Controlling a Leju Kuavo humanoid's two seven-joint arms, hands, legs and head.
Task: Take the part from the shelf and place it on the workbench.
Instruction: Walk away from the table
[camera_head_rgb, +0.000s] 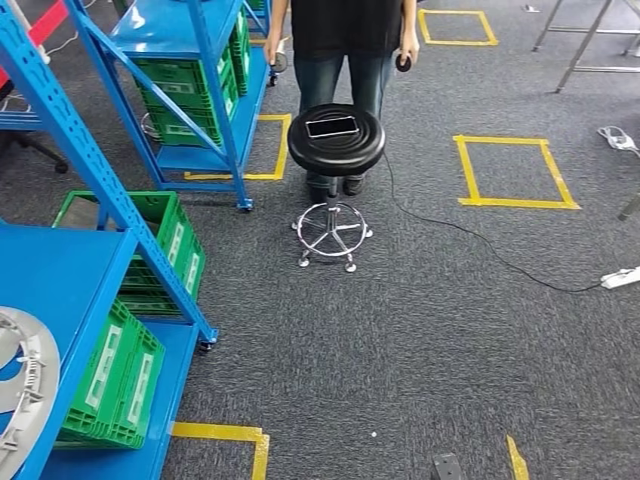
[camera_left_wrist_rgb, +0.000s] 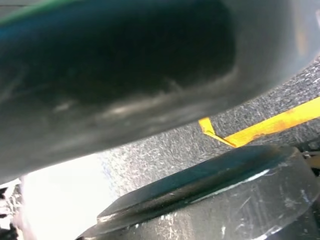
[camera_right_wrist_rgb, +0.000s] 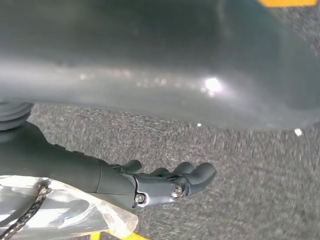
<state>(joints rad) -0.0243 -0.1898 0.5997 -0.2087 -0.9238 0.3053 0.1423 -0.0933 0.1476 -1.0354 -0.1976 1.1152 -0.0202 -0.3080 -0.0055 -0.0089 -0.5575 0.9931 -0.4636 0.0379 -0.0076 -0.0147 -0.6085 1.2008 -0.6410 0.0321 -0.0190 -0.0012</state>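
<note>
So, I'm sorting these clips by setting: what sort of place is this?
Probably a workshop or warehouse test floor: blue metal shelving holding green plastic crates, a grey ring-shaped part on a shelf, and yellow tape squares marked on grey carpet.

Open grey carpet (camera_head_rgb: 423, 340) lies right of the near blue shelf (camera_head_rgb: 68, 270). Beyond that shelf's corner a black stool (camera_head_rgb: 336, 140) blocks the middle, a person (camera_head_rgb: 343, 40) just behind it, and a black cable (camera_head_rgb: 483, 240) trails rightward across the floor.
</note>
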